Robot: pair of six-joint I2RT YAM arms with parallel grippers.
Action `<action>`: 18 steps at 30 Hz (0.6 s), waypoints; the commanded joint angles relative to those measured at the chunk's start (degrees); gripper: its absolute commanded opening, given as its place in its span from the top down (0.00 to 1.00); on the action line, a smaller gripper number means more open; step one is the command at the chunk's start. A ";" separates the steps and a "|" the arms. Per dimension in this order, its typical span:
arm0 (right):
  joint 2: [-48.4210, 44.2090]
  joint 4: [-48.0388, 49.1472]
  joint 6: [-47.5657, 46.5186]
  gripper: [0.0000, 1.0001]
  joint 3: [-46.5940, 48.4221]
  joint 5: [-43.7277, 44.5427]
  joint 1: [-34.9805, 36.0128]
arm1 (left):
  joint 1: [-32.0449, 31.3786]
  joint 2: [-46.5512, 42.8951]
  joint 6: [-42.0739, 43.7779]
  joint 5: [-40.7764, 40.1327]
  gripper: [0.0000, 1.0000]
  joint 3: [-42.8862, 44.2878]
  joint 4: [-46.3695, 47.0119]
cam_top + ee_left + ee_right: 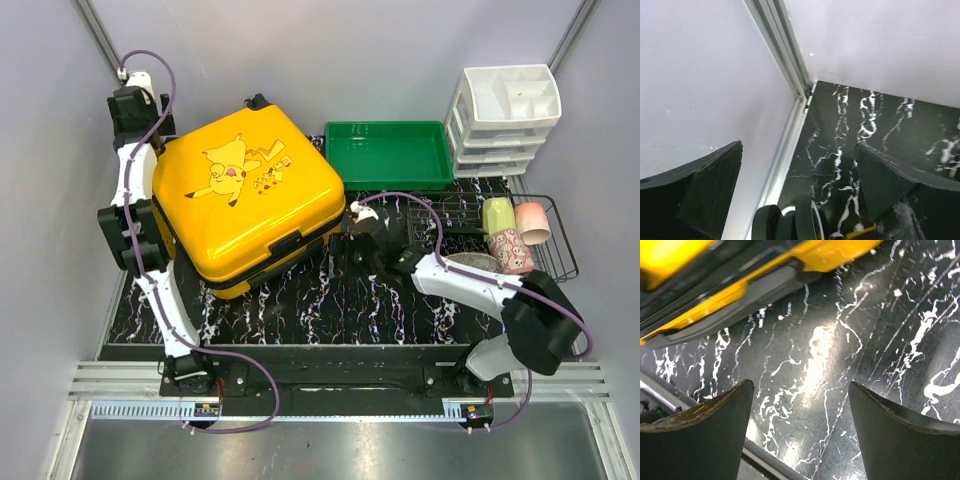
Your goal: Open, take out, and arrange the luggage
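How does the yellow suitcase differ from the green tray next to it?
The suitcase is yellow with a Pikachu print; the green tray is plain. The suitcase is closed; the tray is open-topped and empty. The suitcase is larger and sits skewed; the tray sits square. Both lie flat on the marbled table.
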 commanded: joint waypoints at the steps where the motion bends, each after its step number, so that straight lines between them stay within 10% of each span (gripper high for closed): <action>1: 4.15 -1.03 6.96 0.15 3.00 2.30 -0.84 | -1.47 1.77 12.11 -4.56 0.01 2.06 7.88; 18: 6.62 1.77 -0.33 0.21 4.76 -0.15 -3.65 | 8.01 -28.61 20.22 5.65 0.07 -40.03 0.77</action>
